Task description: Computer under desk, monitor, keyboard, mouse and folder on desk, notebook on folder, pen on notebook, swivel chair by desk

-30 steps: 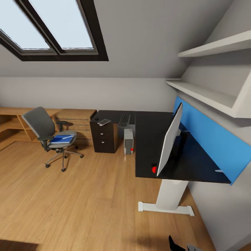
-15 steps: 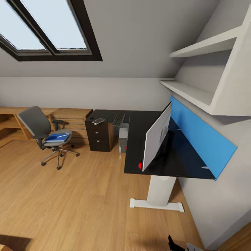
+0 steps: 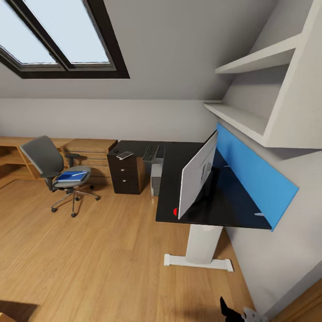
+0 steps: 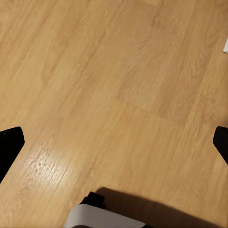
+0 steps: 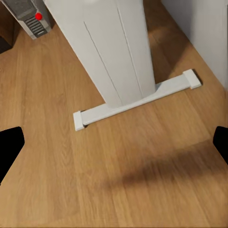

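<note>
Both jaws spread wide, holding nothing: left gripper over bare floor, right gripper near desk leg. Monitor, keyboard already on desk at centre; computer beneath. Folder yet to leave chair, middle left.

black fingers, pale grey rounded casing

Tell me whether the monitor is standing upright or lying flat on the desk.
Upright. The monitor stands on edge on the black desk in the head view, its pale back facing the room and its stand showing at its right side.
</note>
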Motion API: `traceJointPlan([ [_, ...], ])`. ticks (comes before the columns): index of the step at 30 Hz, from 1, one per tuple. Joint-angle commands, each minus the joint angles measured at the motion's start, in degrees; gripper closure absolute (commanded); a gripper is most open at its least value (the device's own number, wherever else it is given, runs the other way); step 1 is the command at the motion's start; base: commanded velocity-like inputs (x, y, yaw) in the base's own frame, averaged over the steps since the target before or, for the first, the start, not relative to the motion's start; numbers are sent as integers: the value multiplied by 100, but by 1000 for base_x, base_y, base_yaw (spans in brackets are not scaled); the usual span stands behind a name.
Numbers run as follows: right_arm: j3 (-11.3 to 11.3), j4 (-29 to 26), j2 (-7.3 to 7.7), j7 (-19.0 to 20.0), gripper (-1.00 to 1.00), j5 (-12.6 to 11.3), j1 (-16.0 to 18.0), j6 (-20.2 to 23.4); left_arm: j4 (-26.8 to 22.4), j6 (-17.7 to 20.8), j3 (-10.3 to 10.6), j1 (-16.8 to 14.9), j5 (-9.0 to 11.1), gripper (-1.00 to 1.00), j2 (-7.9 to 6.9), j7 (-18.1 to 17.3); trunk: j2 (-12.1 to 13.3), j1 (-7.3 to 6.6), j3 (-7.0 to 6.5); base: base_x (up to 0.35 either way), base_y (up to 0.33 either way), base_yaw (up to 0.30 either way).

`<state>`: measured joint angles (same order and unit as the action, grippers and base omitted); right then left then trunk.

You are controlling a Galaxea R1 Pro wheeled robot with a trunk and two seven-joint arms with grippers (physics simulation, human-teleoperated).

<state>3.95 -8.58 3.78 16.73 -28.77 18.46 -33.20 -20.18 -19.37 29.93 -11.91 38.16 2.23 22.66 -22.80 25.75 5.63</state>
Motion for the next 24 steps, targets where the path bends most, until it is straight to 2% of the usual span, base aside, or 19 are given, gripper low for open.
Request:
traceJointPlan([
  [1, 38, -77, 22, 54, -100, -21, 6, 6, -1, -25, 49, -6, 42, -100, -3, 37, -12, 3, 12, -1, -7, 0],
  [5, 42, -663, 112, -65, -100, -17, 12, 154, 1, -24, 48, -7, 42, -100, -3, 37, -12, 3, 12, -1, -4, 0],
  [6, 44, -1322, 173, -398, -100, -12, 21, 564, -1, -24, 44, -10, 42, -100, -6, 37, -12, 3, 12, 0, 0, 0],
  [9, 41, -1921, 202, -769, -100, -9, 28, 1143, 1, -27, 37, -11, 42, -100, -9, 37, -12, 3, 12, 0, 0, 0],
  [10, 42, -2576, 230, -1181, -100, -7, 36, 1880, 0, -35, 34, -8, 38, -100, -10, 37, -12, 3, 12, 0, 0, 0],
  [12, 43, -3003, 253, -1468, -100, -7, 46, 2394, 0, -37, 33, -8, 37, -100, -11, 37, -12, 3, 12, 0, 0, 0],
  [13, 44, -3918, 299, -2256, -100, -6, 241, 3668, -2, -40, 26, -9, 39, -100, -11, 37, -12, 3, 12, 0, 0, 0],
  [14, 44, -4050, 311, -2504, -100, -6, 449, 3913, -2, -40, 24, -9, 37, -100, -12, 37, -12, 3, 12, 0, 0, 0],
  [16, 46, -4090, 329, -2886, -100, -6, 860, 4131, -3, -41, 19, -6, 38, -100, -12, 40, -12, 3, 12, 0, 0, 0],
  [17, 48, -3891, 362, -3229, -100, -10, 1318, 4246, 1, -41, 14, -5, 40, -100, -13, 43, -12, 3, 12, 0, 0, 0],
  [18, 46, -3679, 380, -3384, -100, -10, 1609, 4284, 3, -41, 11, -8, 41, -100, -14, 44, -12, 3, 12, 0, 0, 0],
  [19, 45, -3164, 402, -3568, -100, -14, 2193, 4324, 3, -45, 6, -5, 42, -100, -18, 55, -12, 3, 12, 0, 0, 0],
  [22, 25, -2823, 382, -3585, -100, -21, 2475, 4231, 1, -46, 9, -7, 42, -100, -13, 75, -12, 3, 12, 0, 0, 0],
  [24, 7, -2778, 374, -3564, -100, -22, 2501, 4157, 1, -46, 13, -6, 39, -100, -11, 77, -12, 3, 12, 0, 0, 0],
])
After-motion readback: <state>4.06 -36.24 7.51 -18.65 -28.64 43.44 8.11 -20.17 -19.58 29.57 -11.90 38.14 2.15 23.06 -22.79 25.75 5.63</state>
